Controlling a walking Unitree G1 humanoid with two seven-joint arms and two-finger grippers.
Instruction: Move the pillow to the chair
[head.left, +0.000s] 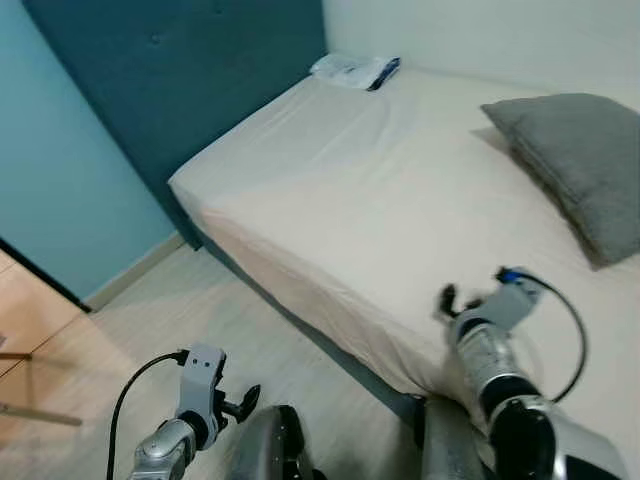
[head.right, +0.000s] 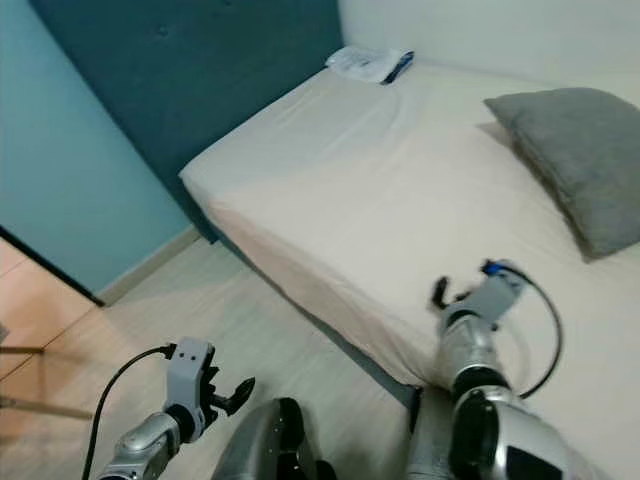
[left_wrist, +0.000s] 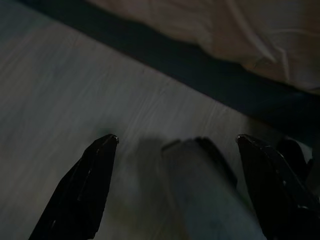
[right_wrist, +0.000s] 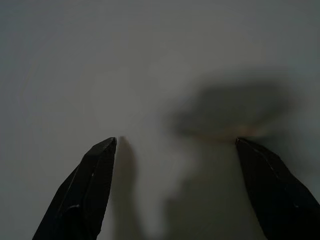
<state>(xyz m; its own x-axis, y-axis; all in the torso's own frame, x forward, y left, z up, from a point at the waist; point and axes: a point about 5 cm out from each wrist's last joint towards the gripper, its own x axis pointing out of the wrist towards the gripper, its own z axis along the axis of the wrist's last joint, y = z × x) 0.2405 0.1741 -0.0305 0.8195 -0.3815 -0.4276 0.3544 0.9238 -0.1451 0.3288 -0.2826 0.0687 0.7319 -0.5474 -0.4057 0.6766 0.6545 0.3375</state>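
Pillow (head.left: 580, 165) lies on the bed (head.left: 350, 200) at about two o'clock, well apart from the spread, empty right hand (head.left: 462, 297), which should reach on over the sheet and pinch its near corner, while the left hand (head.left: 232, 400) hangs spread over the floor.

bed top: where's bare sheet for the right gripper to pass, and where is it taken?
Bare sheet runs across the middle of the bed, from the folded white item at the far corner down to the near edge. The right gripper, open, is over that near edge. The right side is taken by the grey pillow. The left gripper, open, is over the floor.
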